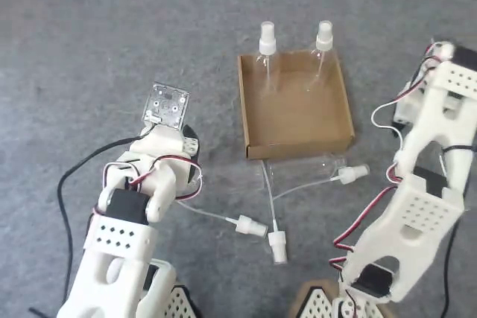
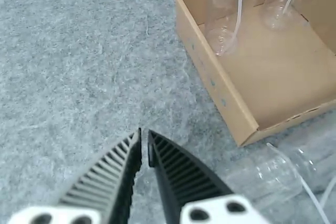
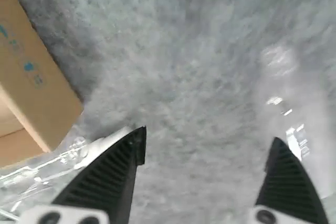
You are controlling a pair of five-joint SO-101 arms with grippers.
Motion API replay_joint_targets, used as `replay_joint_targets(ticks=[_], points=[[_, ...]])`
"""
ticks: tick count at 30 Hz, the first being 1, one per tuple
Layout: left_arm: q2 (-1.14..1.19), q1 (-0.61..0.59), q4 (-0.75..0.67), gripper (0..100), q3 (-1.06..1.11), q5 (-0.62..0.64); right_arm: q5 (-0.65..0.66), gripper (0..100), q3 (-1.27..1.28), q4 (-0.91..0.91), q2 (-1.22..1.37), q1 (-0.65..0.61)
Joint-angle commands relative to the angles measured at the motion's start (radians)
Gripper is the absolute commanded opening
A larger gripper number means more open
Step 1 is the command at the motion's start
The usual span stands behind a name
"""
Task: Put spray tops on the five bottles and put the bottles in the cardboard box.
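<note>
Roughly two out of five are looking done here: two bottles (image 1: 267, 57) with spray tops on are standing in the far end of the cardboard box (image 1: 298, 139). A third bottle (image 1: 305, 165) is lying on the grey desk (image 1: 89, 50) right against the near side of the box. A spray top (image 1: 352, 174) is sitting at its right end, and I can't tell if it's actually seated. Two loose tops (image 1: 251, 226) are lying nearer, so I'm guessing three bottles are waiting on capping and boxing. The left tool (image 2: 144, 132) is hovering nearly shut and empty, left of the box. The right tool (image 3: 207, 137) is hanging wide open, holding nothing, over by the box's near right corner.
</note>
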Motion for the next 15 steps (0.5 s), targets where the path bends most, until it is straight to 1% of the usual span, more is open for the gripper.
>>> replay_joint_targets(ticks=[1,6,9,11,15], points=[[0.006,-0.006,-0.026,1,-0.045,0.009,-0.064,31.5,0.04,0.028,-0.018,-0.042],[0.006,-0.003,-0.029,1,-0.045,0.008,-0.095,31.5,0.117,0.018,-0.045,-0.071],[0.008,-0.006,-0.06,1,-0.033,0.005,-0.107,31.5,0.249,-0.054,-0.127,-0.081],[0.008,-0.006,-0.084,1,-0.019,0.005,-0.114,31.6,0.385,-0.131,-0.213,-0.082],[0.008,-0.005,-0.092,1,-0.015,0.005,-0.204,31.4,0.678,-0.358,-0.367,-0.088]])
